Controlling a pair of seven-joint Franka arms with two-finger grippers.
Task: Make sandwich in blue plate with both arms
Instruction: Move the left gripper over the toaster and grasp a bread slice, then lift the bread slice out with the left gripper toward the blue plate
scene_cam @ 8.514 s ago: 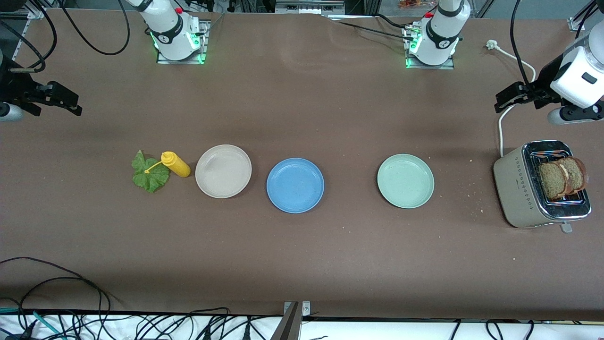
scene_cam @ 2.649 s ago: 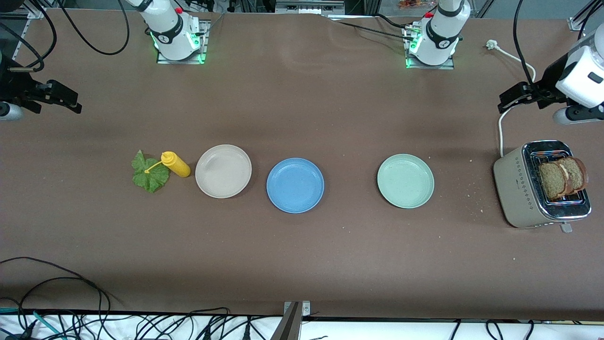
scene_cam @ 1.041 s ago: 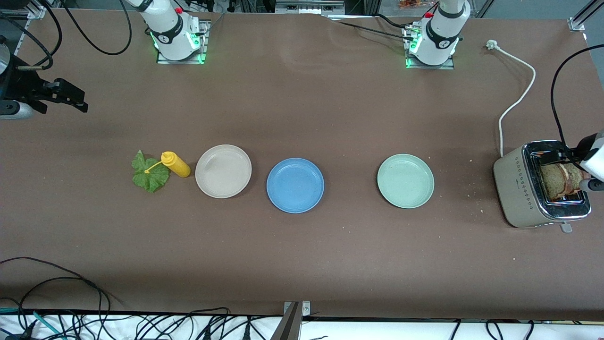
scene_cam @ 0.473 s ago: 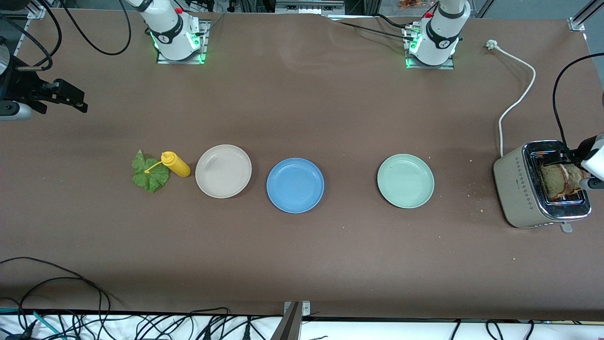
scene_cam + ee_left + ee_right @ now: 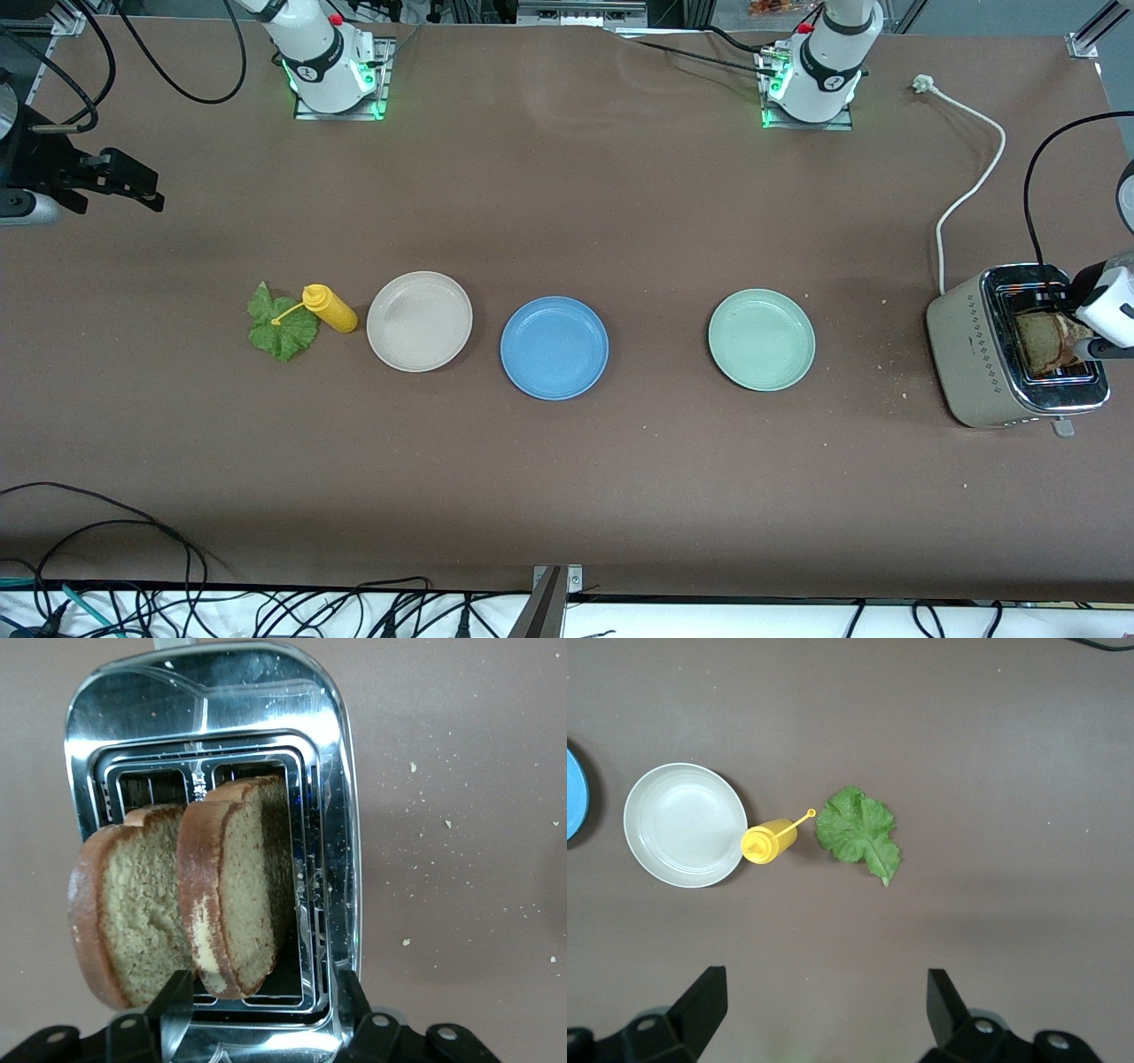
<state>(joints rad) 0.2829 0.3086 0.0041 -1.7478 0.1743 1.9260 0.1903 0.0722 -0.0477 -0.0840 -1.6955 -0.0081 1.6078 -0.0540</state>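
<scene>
Two brown bread slices (image 5: pixel 239 886) stand upright in the toaster (image 5: pixel 341 815) at the left arm's end of the table. My left gripper (image 5: pixel 261 1005) is open low over the toaster slots, its fingers (image 5: pixel 173 1001) either side of one slice's edge, not closed on it. In the front view it (image 5: pixel 1067 310) covers one slice; the other slice (image 5: pixel 1038 344) shows. The blue plate (image 5: pixel 554 347) lies empty mid-table. The lettuce leaf (image 5: pixel 282 323) lies toward the right arm's end. My right gripper (image 5: pixel 151 188) waits open and empty, high over the table (image 5: pixel 824 1005).
A yellow squeeze bottle (image 5: pixel 330 307) lies between the lettuce and a beige plate (image 5: pixel 419 321). A pale green plate (image 5: pixel 761 339) sits between the blue plate and the toaster (image 5: pixel 974 354). The toaster's white cord (image 5: pixel 970 190) runs toward the arm bases. Crumbs lie near the toaster.
My left gripper has come from high beside the toaster down over its slots and lowered onto the bread. The right gripper shifted slightly. Plates, lettuce and bottle have not moved.
</scene>
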